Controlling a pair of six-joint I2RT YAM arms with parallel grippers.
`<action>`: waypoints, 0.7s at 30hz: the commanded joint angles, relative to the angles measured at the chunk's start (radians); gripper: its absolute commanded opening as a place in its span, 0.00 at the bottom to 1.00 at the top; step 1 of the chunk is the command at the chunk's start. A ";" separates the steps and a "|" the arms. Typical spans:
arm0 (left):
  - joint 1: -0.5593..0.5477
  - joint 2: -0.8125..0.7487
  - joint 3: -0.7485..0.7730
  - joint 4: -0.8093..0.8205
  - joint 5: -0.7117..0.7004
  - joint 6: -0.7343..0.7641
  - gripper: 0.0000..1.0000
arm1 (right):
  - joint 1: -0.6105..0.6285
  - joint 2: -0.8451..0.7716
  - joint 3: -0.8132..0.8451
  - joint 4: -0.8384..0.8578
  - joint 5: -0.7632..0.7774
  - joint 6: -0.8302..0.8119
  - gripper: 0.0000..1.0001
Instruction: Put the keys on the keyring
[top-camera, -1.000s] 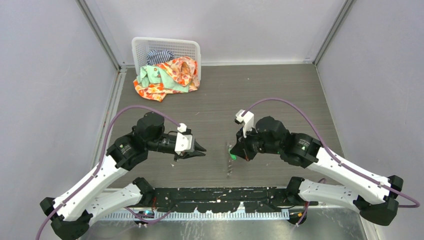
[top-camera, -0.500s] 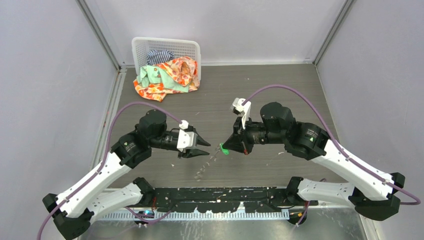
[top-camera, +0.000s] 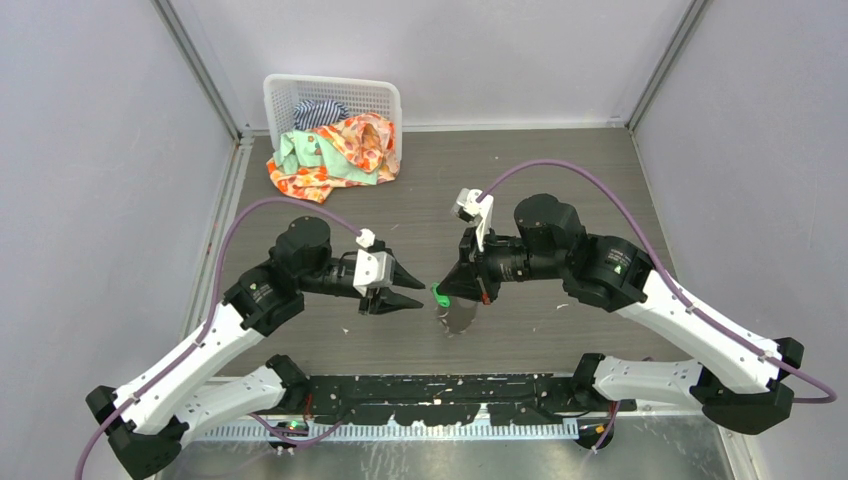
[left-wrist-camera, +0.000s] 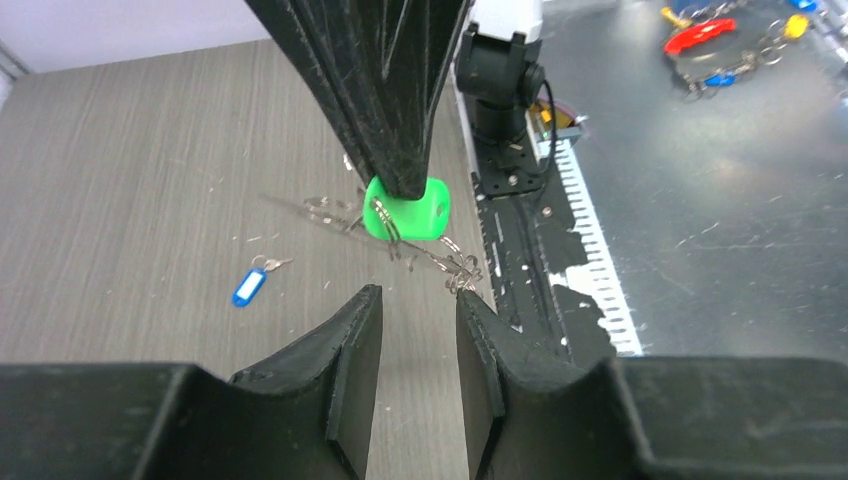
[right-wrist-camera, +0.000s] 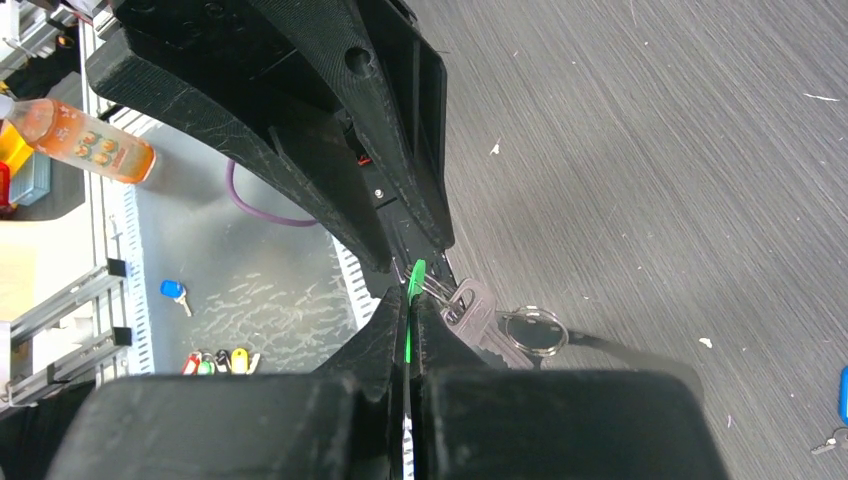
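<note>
My right gripper (top-camera: 443, 293) is shut on the green-headed key (top-camera: 438, 295), held above the table near its front edge. In the right wrist view the green head (right-wrist-camera: 414, 283) shows edge-on between my shut fingertips, and a silver key (right-wrist-camera: 480, 318) and a keyring (right-wrist-camera: 535, 331) hang from it. My left gripper (top-camera: 420, 294) is open just left of it, and nothing is between its fingers. In the left wrist view its tips (left-wrist-camera: 418, 293) sit just below the green head (left-wrist-camera: 408, 212) and a dangling chain of rings (left-wrist-camera: 440, 262). The blue-headed key (left-wrist-camera: 248, 287) lies on the table.
A white basket (top-camera: 372, 92) spilling colourful clothes (top-camera: 335, 150) stands at the back left. Off the table's near edge are a black rail (left-wrist-camera: 515, 240), a bunch of coloured keys (left-wrist-camera: 712, 45) and an orange bottle (right-wrist-camera: 80, 140).
My right gripper has risen with the green-headed key and moved slightly left, closer to my left gripper. My left gripper has risen slightly and its fingers have spread wider.
</note>
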 joint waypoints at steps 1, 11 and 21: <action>0.001 0.011 -0.004 0.075 0.073 -0.100 0.35 | 0.001 -0.004 0.057 0.038 -0.024 0.015 0.01; 0.001 0.018 -0.006 0.094 -0.015 -0.122 0.35 | 0.016 0.006 0.067 0.053 -0.027 0.032 0.01; 0.000 0.029 -0.007 0.134 -0.040 -0.165 0.28 | 0.045 0.021 0.079 0.061 -0.024 0.045 0.01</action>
